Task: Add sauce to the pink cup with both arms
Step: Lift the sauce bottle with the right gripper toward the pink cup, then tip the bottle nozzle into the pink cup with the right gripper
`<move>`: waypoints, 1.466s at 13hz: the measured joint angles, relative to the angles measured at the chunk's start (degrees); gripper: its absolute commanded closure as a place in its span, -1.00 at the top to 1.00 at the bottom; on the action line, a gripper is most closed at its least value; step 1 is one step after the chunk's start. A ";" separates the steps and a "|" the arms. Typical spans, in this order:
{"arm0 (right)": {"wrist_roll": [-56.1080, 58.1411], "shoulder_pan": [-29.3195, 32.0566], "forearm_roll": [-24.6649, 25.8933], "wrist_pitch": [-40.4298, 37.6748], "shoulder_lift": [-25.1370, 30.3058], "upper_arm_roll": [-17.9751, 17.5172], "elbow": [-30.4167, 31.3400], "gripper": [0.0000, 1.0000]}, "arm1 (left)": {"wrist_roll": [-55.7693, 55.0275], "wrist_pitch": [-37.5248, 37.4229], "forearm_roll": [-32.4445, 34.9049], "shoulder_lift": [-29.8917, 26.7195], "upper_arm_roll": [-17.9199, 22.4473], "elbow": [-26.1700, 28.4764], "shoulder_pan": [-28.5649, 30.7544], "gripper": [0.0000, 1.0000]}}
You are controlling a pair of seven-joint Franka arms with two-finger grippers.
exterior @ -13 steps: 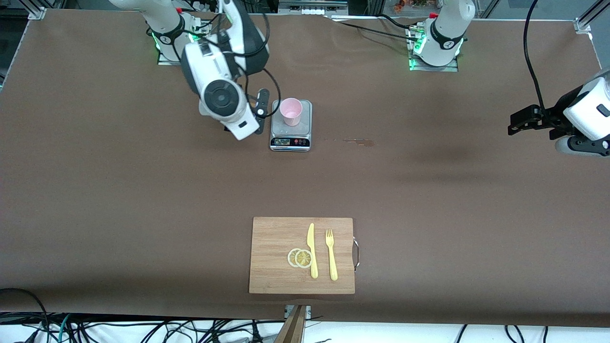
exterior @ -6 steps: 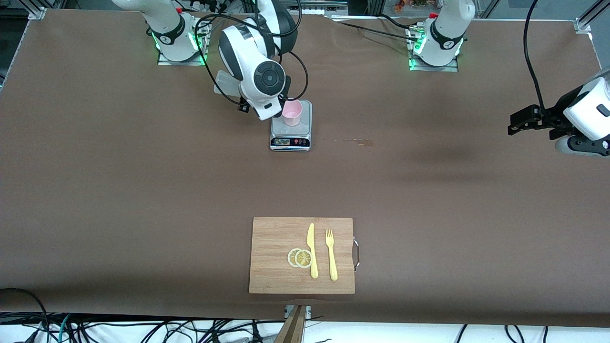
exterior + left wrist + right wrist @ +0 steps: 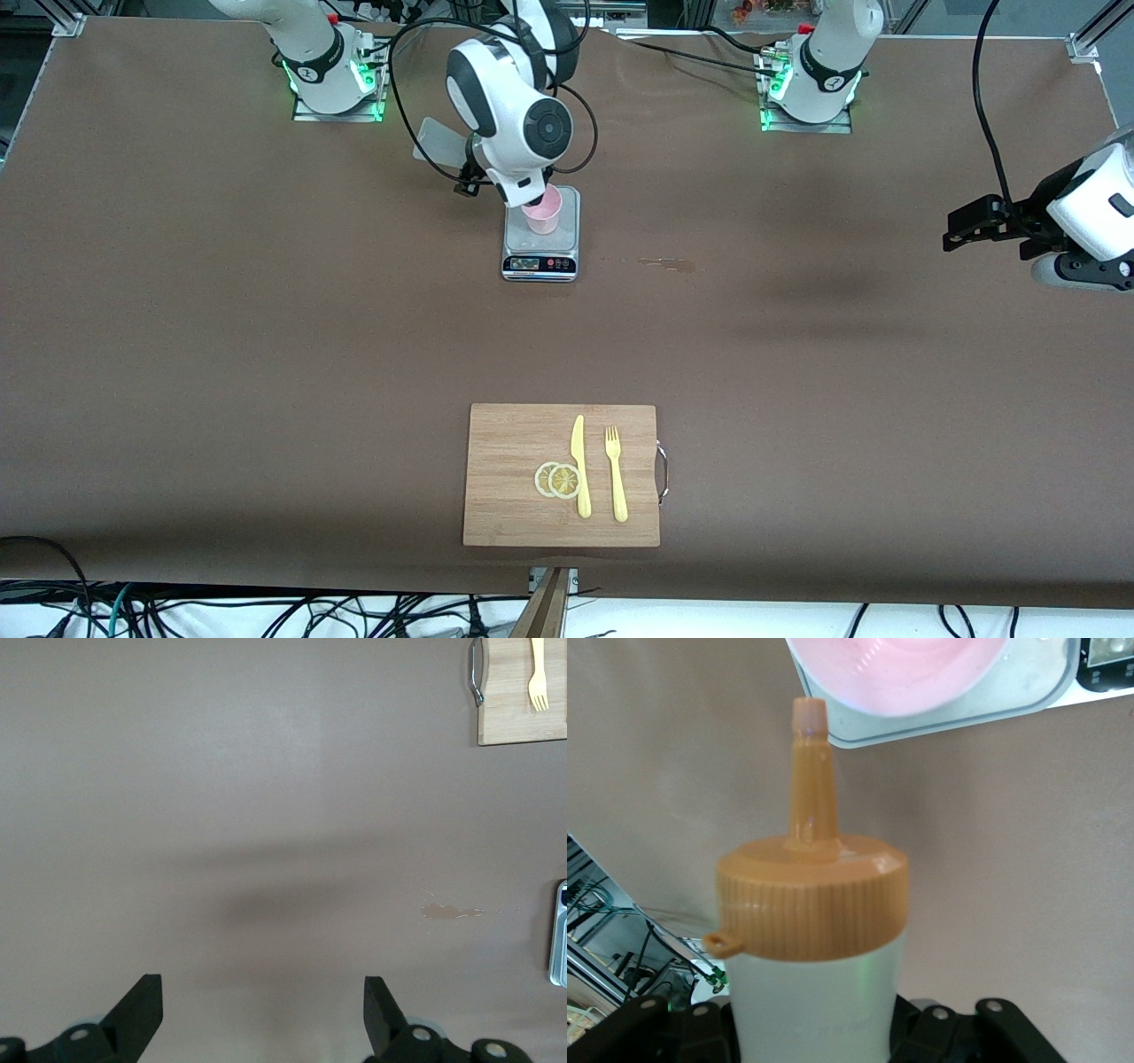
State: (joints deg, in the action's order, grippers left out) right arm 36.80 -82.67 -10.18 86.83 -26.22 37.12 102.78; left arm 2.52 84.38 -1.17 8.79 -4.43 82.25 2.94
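The pink cup (image 3: 543, 213) stands on a small silver scale (image 3: 540, 254) toward the right arm's end of the table. My right gripper (image 3: 811, 1036) is shut on the sauce bottle (image 3: 815, 992), a whitish squeeze bottle with an orange cap. Its nozzle tip (image 3: 809, 716) hangs at the edge of the cup's mouth (image 3: 895, 673). In the front view the right arm's wrist (image 3: 523, 133) hides the bottle's cap and part of the cup. My left gripper (image 3: 961, 229) is open and empty and waits above the table at the left arm's end; it also shows in the left wrist view (image 3: 261, 1005).
A wooden cutting board (image 3: 509, 461) lies near the table's front edge with a yellow knife (image 3: 580, 465), a yellow fork (image 3: 615, 474) and two lemon slices (image 3: 558, 479). A small brownish stain (image 3: 669, 262) marks the cloth beside the scale.
My right arm has swung from beside the scale to over the pink cup, bringing the sauce bottle with it. The left arm has not moved.
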 measured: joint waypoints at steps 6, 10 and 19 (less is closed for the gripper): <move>-0.39 -0.07 3.55 -4.78 -3.27 -0.46 -5.81 -1.00 | 0.00 0.00 -0.06 0.00 0.00 0.00 0.00 1.00; -0.50 -0.06 4.56 -10.10 -6.27 -0.49 -10.96 -1.00 | 0.00 0.00 -0.06 0.01 0.00 0.00 0.00 1.00; 1.16 1.77 4.73 -10.86 -7.09 -0.17 -12.69 -1.00 | 0.00 0.00 -0.06 0.01 0.00 -0.01 0.00 1.00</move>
State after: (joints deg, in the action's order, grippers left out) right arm 37.95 -80.90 -5.45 75.98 -33.32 36.95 90.08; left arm 2.52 84.38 -1.23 8.80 -4.44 82.24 2.93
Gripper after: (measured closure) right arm 0.692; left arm 0.000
